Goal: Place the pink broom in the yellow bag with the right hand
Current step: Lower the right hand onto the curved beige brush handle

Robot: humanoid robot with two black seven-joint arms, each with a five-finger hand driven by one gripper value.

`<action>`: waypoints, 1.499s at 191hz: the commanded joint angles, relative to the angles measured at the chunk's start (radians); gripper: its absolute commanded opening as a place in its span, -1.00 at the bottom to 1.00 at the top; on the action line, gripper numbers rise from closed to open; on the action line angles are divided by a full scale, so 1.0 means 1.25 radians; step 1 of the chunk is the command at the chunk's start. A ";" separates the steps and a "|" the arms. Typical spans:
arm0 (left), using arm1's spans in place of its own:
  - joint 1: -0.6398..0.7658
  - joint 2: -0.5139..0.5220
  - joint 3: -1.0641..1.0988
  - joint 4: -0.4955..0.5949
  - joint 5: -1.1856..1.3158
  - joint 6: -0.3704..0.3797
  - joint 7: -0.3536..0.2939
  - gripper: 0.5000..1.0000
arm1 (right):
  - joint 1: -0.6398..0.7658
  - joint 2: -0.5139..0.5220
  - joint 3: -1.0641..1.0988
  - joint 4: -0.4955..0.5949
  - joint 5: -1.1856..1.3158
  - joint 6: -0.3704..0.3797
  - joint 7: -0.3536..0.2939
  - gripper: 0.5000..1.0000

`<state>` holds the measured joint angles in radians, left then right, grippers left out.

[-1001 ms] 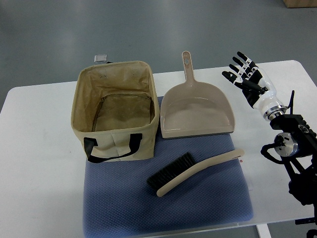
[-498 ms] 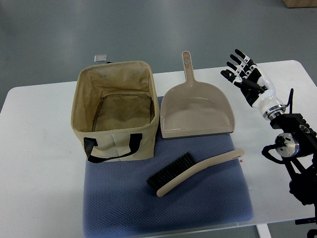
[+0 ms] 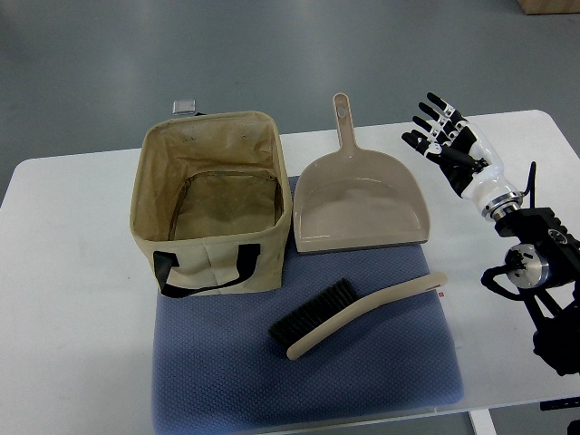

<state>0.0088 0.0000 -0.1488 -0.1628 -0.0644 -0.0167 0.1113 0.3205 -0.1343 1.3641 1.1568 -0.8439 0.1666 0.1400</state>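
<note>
The broom (image 3: 358, 313), pale pinkish-beige with dark bristles at its left end, lies slanted on the blue mat (image 3: 299, 381) near the front. The yellow-beige fabric bag (image 3: 210, 201) stands open at the left, with black handles and nothing inside. My right hand (image 3: 441, 131) hovers above the white table to the right of the dustpan, fingers spread and holding nothing. It is well above and to the right of the broom's handle end. The left arm is out of view.
A pinkish-beige dustpan (image 3: 358, 204) lies between the bag and my right hand, its handle pointing away. The white table (image 3: 63, 299) ends at the right near my arm's black joints (image 3: 535, 263). A small grey object (image 3: 185, 106) sits behind the bag.
My right hand has drifted slightly left and up, toward the dustpan's far side. The broom, bag and dustpan have not moved.
</note>
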 commanded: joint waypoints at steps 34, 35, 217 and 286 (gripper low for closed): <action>0.000 0.000 0.000 0.000 0.000 0.000 -0.001 1.00 | -0.001 -0.064 -0.020 0.002 -0.038 0.089 0.003 0.71; 0.000 0.000 0.000 0.000 0.000 0.000 0.001 1.00 | -0.001 -0.068 -0.021 0.002 -0.043 0.090 0.003 0.71; 0.000 0.000 0.000 0.000 0.000 0.000 -0.001 1.00 | 0.003 -0.408 -0.354 0.289 -0.680 0.131 0.119 0.63; -0.001 0.000 0.000 0.000 0.000 0.000 -0.001 1.00 | 0.003 -0.406 -0.448 0.301 -0.796 0.063 0.114 0.20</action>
<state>0.0089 0.0000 -0.1488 -0.1625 -0.0645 -0.0170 0.1113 0.3237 -0.6437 0.8281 1.5324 -1.8094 0.2689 0.2844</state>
